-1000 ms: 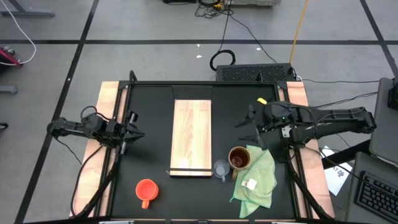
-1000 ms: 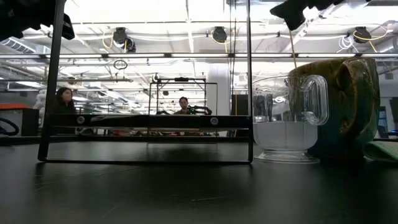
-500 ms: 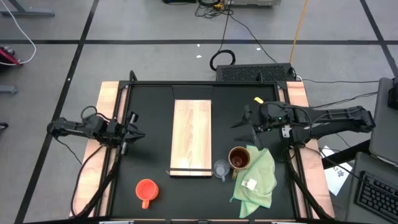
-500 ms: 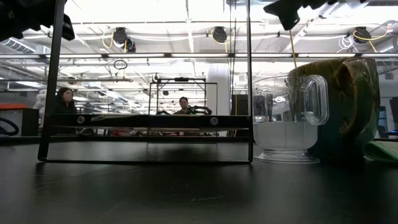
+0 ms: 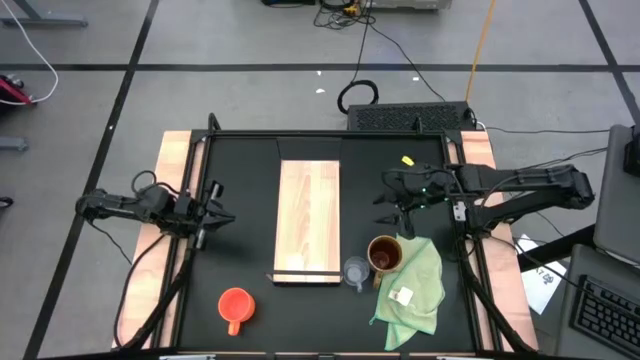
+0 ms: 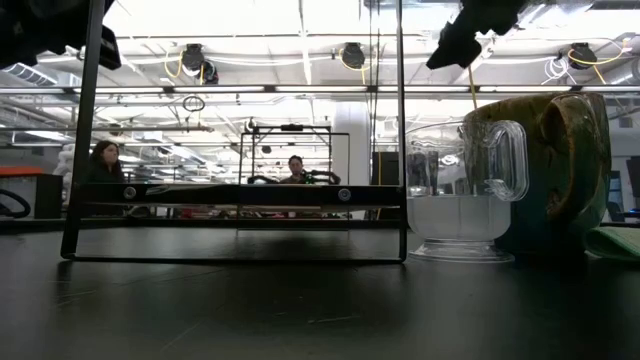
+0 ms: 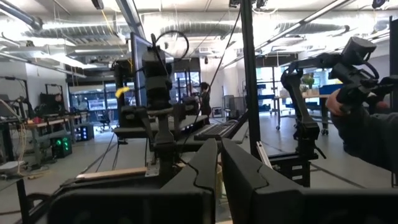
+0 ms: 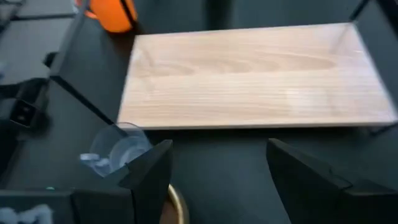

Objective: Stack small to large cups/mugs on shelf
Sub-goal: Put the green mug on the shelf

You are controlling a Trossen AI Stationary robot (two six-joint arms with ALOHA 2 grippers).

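Observation:
The light-wood shelf (image 5: 308, 222) stands mid-table, its dark strip at the near end. The brown mug (image 5: 384, 253) and the small clear glass cup (image 5: 356, 270) stand side by side just right of the shelf's near end. They also show in the low view, glass cup (image 6: 460, 190) in front of brown mug (image 6: 555, 170). The orange-red mug (image 5: 236, 306) stands alone near the front left. My right gripper (image 5: 385, 196) hovers open, right of the shelf and farther back than the brown mug. My left gripper (image 5: 215, 215) waits shut at the table's left edge.
A light green cloth (image 5: 412, 285) lies crumpled right of the brown mug, its edge against it. The right wrist view looks past the open fingers onto the shelf (image 8: 255, 74), the glass cup (image 8: 118, 149) and the orange-red mug (image 8: 112, 14). People sit in the room behind.
My right gripper has moved toward the table's left and a little toward its far edge, closer to the shelf's right side. It has stayed open. The cups, the shelf and the left arm have kept still.

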